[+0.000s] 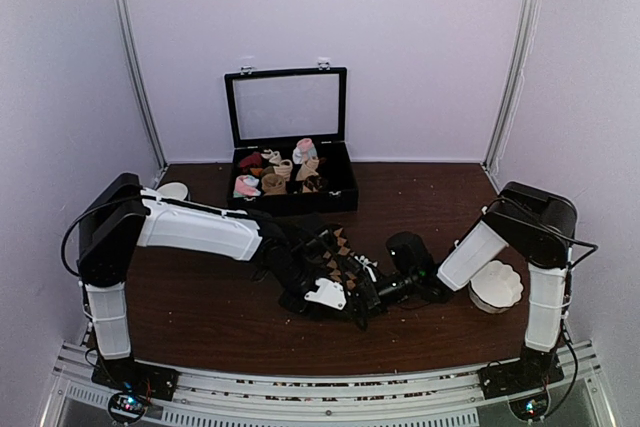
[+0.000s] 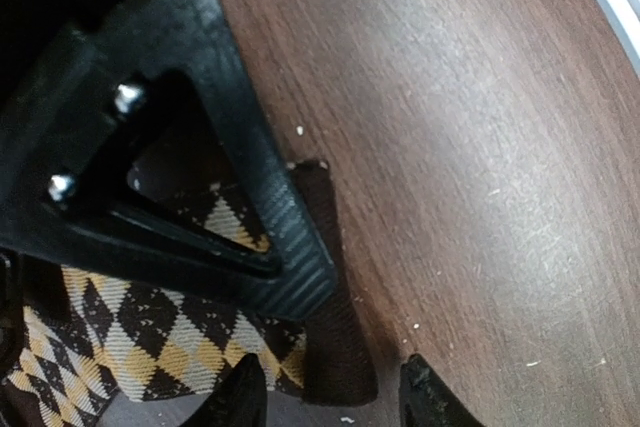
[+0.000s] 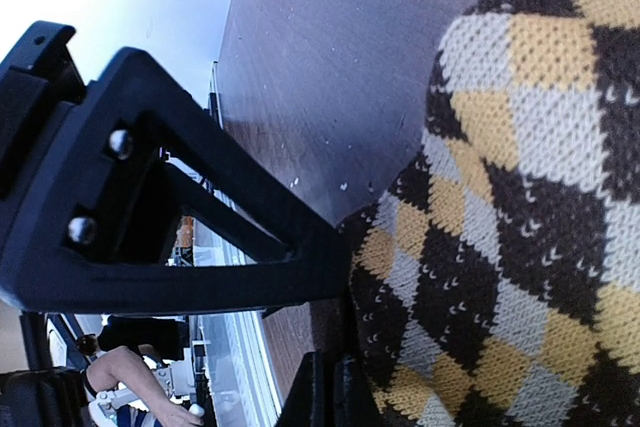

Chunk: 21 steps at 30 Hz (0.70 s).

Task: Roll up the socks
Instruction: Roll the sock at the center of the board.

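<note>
Lying bunched at mid-frame on the table point(image 1: 200, 312), the socks point(image 1: 338, 250) mostly buried under both arms, long axis unreadable, right gripper point(image 3: 335, 337) clenched on argyle knit, left gripper point(image 2: 290, 347) straddling brown cuff, grip unclear

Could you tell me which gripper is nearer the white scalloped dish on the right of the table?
Right. The right gripper is at the argyle socks on the side facing the white dish; the left gripper is on the socks' other side, farther away.
</note>
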Motion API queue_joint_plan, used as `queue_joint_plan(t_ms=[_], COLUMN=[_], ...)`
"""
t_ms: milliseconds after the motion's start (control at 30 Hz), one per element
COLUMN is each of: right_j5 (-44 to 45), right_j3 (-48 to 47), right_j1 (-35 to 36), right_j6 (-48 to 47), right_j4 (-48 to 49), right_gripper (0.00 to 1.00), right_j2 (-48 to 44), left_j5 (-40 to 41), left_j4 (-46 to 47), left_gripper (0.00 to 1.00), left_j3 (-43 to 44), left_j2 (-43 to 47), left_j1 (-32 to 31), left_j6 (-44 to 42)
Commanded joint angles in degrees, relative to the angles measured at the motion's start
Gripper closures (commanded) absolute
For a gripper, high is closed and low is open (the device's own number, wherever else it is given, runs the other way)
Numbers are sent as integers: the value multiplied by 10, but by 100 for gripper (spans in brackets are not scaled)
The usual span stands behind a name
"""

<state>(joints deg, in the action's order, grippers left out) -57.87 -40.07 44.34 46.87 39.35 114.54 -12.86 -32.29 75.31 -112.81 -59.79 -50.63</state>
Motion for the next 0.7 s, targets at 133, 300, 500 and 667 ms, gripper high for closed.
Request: queue_joint_plan(t_ms=[133, 300, 500, 667], right_j5=[25, 24, 24, 22], right_j3=[32, 34, 38, 41], right_j1=[-7, -7, -7, -7], right_j6=[1, 3, 6, 6], right_j4=[-51, -46, -40, -37], right_gripper=[100, 100, 100, 100], right_j2=[36, 37, 36, 34], left_j5=[-24, -21, 21, 14], left_j4=[5, 5, 30, 18], left_gripper=[58, 65, 65, 65], left_j3=[-16, -31, -26, -10], left_j2=[33, 26, 9, 9], left_j1=[-7, -13, -13, -12], left_j6=[26, 25, 46, 54])
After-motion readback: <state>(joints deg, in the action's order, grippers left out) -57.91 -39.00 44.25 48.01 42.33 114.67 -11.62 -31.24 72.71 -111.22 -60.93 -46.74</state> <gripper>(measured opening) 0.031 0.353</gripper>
